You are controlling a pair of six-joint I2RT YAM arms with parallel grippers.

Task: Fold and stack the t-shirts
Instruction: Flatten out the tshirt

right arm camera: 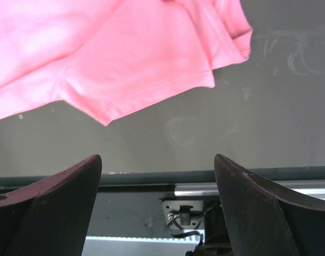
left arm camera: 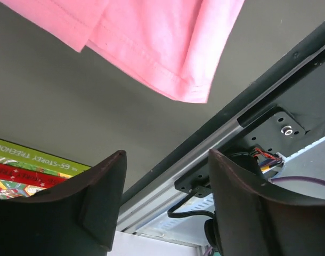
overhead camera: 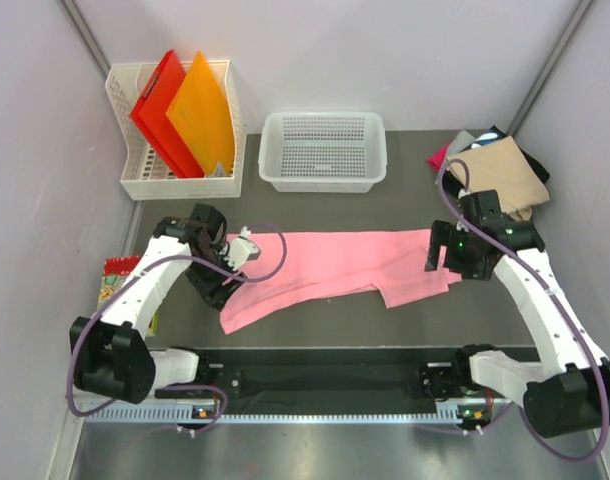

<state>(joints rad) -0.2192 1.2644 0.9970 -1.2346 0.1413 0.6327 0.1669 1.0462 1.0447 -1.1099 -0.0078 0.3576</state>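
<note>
Pink t-shirt [overhead camera: 335, 265] lies flat and rumpled across the middle of the table, and neither arm has hold of it. The left gripper [overhead camera: 245, 246] is at the shirt's left end; in its wrist view the fingers [left arm camera: 93, 197] stand well apart with nothing between them, and a hemmed corner of the cloth sits beyond the tips. The right gripper [overhead camera: 440, 250] is at the shirt's right end, its jaws likewise spread wide and empty, with the sleeve edge just ahead of them.

The table [overhead camera: 315, 205] is a matte dark grey surface. A black rail [overhead camera: 325, 380] runs along its near edge between the arm bases. A colourful book [overhead camera: 120, 278] lies at the left edge. At the back stand a white mesh basket [overhead camera: 325, 120] and a white rack [overhead camera: 125, 150] holding a red folder [overhead camera: 157, 105] and an orange folder [overhead camera: 200, 110]. In the far right corner is a stack of folded t-shirts [overhead camera: 500, 170], tan on top. Pale plain walls [overhead camera: 385, 50] close in three sides.
</note>
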